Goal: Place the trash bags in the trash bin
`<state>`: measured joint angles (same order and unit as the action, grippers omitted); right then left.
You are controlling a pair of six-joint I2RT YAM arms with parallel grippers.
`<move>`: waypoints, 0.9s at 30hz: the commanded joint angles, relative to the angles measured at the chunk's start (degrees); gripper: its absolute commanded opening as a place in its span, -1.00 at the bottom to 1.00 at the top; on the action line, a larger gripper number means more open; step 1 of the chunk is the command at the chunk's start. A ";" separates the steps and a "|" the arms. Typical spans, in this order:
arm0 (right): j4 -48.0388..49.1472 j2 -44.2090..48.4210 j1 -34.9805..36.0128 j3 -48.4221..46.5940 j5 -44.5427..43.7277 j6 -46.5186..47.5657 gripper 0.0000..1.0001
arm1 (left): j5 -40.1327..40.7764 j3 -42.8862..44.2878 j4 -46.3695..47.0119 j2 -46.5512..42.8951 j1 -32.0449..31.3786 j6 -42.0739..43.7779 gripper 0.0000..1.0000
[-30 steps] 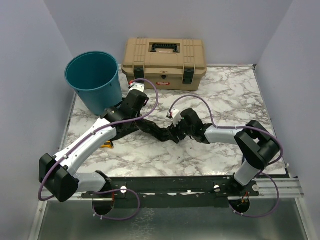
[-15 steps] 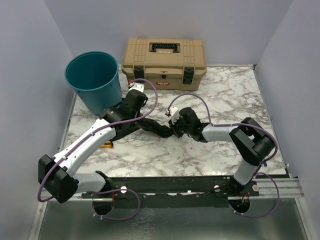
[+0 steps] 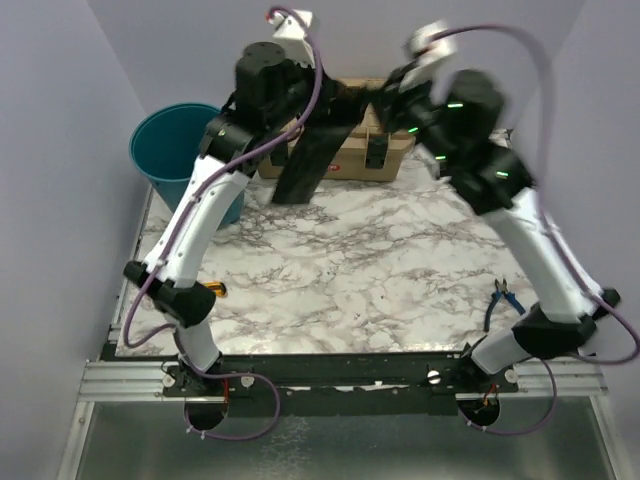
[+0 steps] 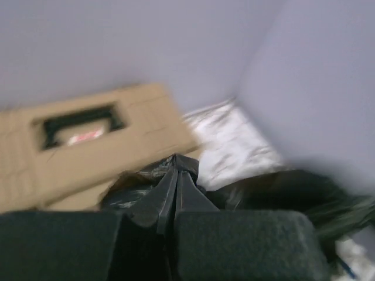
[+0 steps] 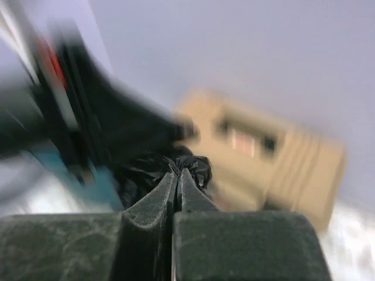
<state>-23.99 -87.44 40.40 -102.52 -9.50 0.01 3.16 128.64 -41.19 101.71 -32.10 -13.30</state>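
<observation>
Now L jaws & R jaws both clamp trash bag (image 3: 305,170), hanging high nr toolbox (image 4: 135,143).

The table's (image 3: 350,270) middle is open. At the back stands the toolbox (image 3: 355,155), the bag (image 3: 305,170) hanging before it — the bin (image 3: 165,150) sits back left, the left arm (image 3: 195,225) crossing its rim. Pliers (image 3: 498,300) lie near right.

trash bags (image 3: 308,165): glossy crinkled film | trash bin (image 3: 165,150): smooth plastic (teal) | table (image 3: 350,275): marble-look

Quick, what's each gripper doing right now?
The left gripper is shut on the trash bag.
The right gripper is shut on the same trash bag.
</observation>
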 commanded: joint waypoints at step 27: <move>16.07 40.56 -0.68 24.62 3.67 -15.49 -0.99 | -8.64 -41.30 41.53 -41.68 -3.43 -3.61 -1.00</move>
<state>-23.44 -61.34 39.75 -99.66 -7.55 -18.52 -6.26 104.20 -13.06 74.70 -34.87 -19.20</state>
